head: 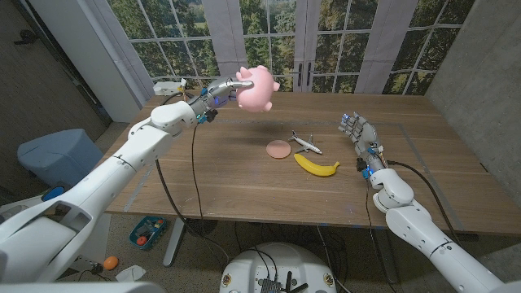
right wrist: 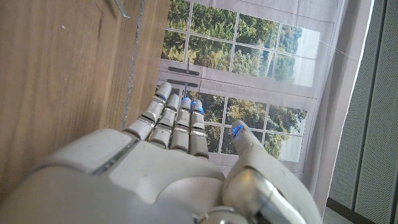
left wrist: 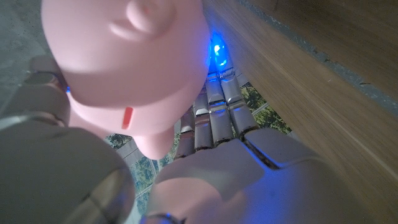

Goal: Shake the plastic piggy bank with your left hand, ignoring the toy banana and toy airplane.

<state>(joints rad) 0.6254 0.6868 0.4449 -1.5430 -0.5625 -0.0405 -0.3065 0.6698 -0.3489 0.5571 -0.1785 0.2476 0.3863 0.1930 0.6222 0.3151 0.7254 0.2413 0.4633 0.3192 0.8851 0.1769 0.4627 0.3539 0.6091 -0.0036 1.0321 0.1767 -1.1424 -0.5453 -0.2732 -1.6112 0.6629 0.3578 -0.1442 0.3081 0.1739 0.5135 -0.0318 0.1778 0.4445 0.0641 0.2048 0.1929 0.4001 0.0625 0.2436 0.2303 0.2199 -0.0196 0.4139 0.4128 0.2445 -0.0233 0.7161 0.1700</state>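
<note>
The pink, rounded plastic piggy bank [head: 256, 89] is held in the air by the left hand [head: 218, 91], well above the wooden table [head: 220, 175] near its far left part. The fingers [left wrist: 214, 112] wrap one side of its body, with the rest bulging free. It looks hollow, light and stiff, with a smooth shell that could slip, so a grip round the widest part of the belly seems safest. Below and to the right lie a small pink disc [head: 278, 148], the white toy airplane [head: 304, 143] and the yellow toy banana [head: 316, 166], well apart from the bank. The right hand [head: 359, 133] stands near the banana, fingers partly curled, holding nothing. Open air surrounds the bank; the window stands behind.
</note>
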